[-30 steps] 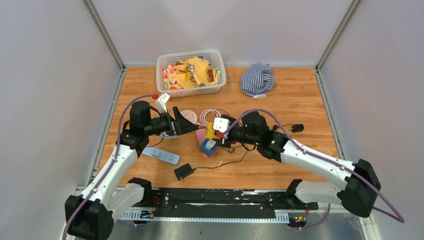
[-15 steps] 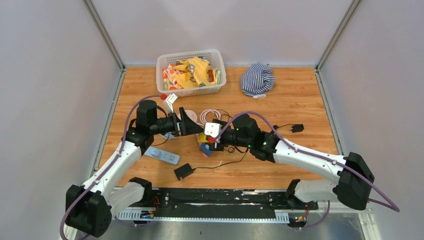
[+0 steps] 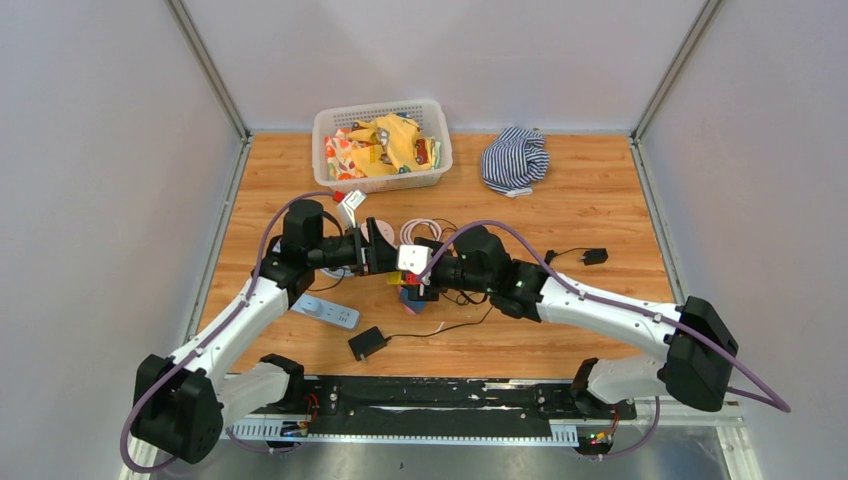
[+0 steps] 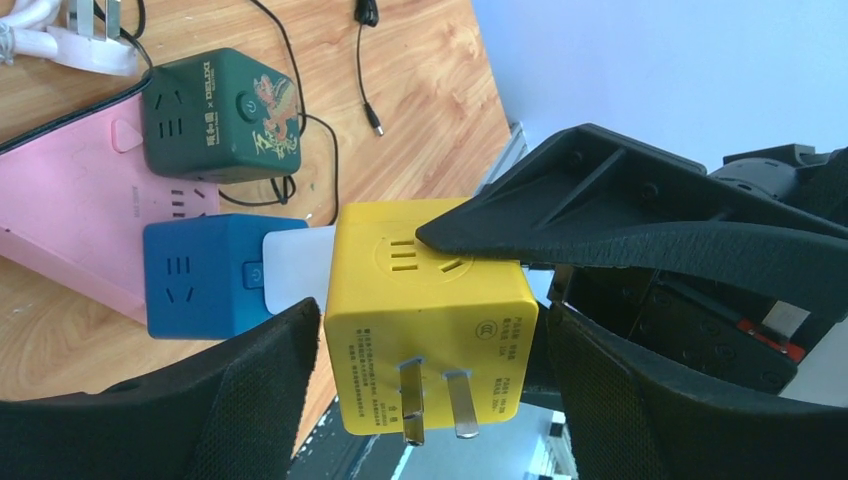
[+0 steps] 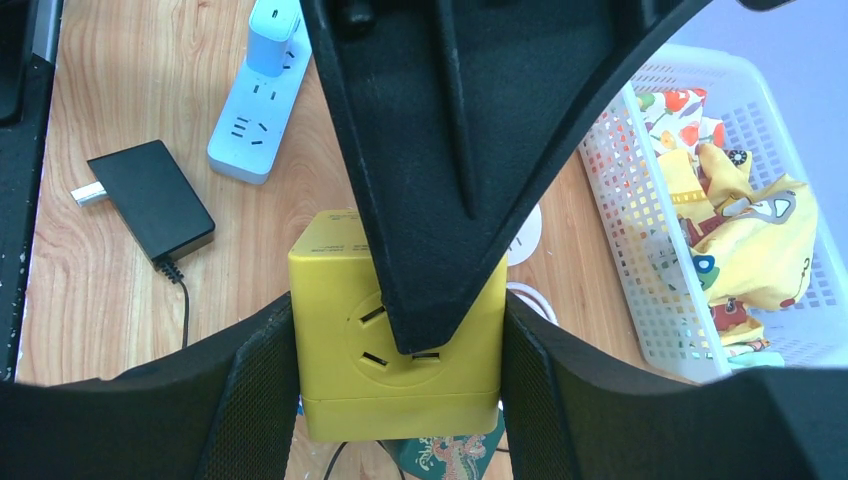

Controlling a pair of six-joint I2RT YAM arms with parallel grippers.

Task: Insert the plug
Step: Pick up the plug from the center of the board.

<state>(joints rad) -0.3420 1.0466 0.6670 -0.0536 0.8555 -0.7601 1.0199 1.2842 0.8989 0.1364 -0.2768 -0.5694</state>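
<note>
The yellow plug (image 4: 430, 295) is held off the table (image 3: 600, 200) near its middle, above the blue cube (image 4: 195, 275) and pink strip (image 4: 70, 215), with its prongs pointing toward the left wrist camera. The right gripper (image 5: 398, 335) is clamped on it — one finger (image 4: 620, 215) lies flat across a socket face. The left gripper (image 4: 432, 345) straddles two other sides, fingers close against them — whether they press, I cannot tell. A light blue strip (image 3: 325, 313) lies further left.
</note>
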